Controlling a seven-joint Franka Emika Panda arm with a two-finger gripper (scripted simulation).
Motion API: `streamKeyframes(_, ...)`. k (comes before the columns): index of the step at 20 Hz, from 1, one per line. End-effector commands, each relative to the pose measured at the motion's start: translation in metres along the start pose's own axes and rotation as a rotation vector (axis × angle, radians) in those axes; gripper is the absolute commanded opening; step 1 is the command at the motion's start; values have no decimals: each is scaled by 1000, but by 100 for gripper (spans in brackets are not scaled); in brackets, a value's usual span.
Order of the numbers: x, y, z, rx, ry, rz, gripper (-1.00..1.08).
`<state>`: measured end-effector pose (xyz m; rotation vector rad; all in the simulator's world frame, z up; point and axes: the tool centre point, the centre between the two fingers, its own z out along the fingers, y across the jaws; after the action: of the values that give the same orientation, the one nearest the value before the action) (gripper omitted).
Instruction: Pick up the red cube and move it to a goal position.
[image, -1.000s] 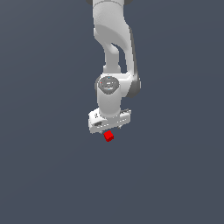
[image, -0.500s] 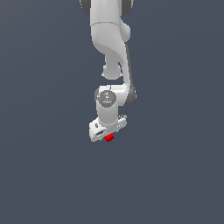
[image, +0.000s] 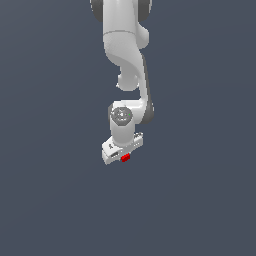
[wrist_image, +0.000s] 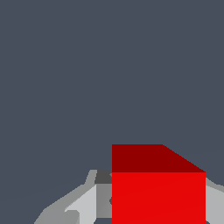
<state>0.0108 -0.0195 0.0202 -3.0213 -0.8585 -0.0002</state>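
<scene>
The red cube (image: 125, 158) is a tiny bright red block held under the white gripper (image: 124, 157), which hangs from the white arm in the middle of the exterior view. Only a small red part of the cube shows below the hand there. In the wrist view the red cube (wrist_image: 157, 188) fills the lower right, clamped between the grey fingers (wrist_image: 83, 203), with the gripper (wrist_image: 151, 205) shut on it. The cube is on the grey floor.
A plain dark grey floor (image: 200, 200) lies all round. The white arm (image: 125, 50) comes down from the top of the exterior view. No other object shows.
The arm has come down to the cube, which has stayed in almost the same place. The hand has tilted and less of the cube shows below it than one second ago.
</scene>
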Motion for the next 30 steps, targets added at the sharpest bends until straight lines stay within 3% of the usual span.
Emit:
streamKeyframes(1, 0, 0, 0, 0, 0, -1, -100)
streamKeyframes(13, -1, 9, -11, 0, 0, -1, -100)
streamKeyframes(30, -6, 81, -99, 0, 0, -1, -100)
